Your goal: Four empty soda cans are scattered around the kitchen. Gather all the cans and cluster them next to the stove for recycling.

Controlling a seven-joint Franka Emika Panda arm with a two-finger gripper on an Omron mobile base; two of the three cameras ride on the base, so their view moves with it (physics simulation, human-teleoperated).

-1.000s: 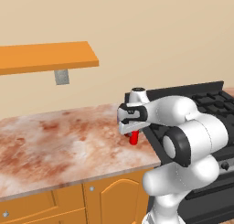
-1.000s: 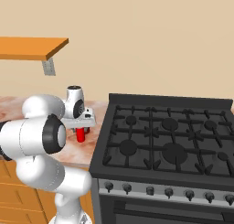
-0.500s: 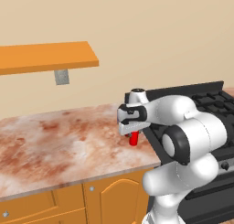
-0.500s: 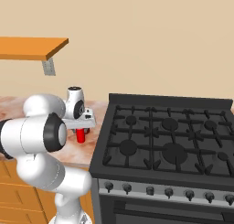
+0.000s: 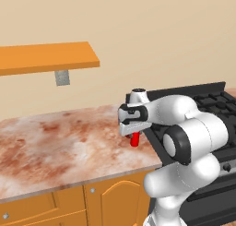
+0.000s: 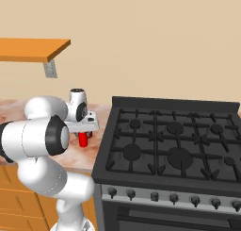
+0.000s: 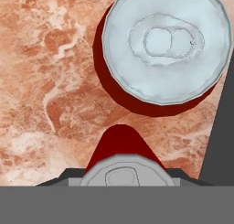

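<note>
Hand view: second red can (image 7: 164, 45) beside held can (image 7: 121, 168).

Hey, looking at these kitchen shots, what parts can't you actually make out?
- Gripper in the left base view: the hand hides the fingertips, so open or shut is unclear.
- Held red can in the hand view: its lower part is cut off at the bottom.
- Whether it rests on the counter: not visible.
- Second red can beside the stove: its side is mostly hidden beneath its top.

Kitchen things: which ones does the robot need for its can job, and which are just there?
Needed: red metal soda can in the gripper, second red silver-topped soda can, grey steel stove.
Just there: orange wooden shelf, orange cabinet doors.
</note>
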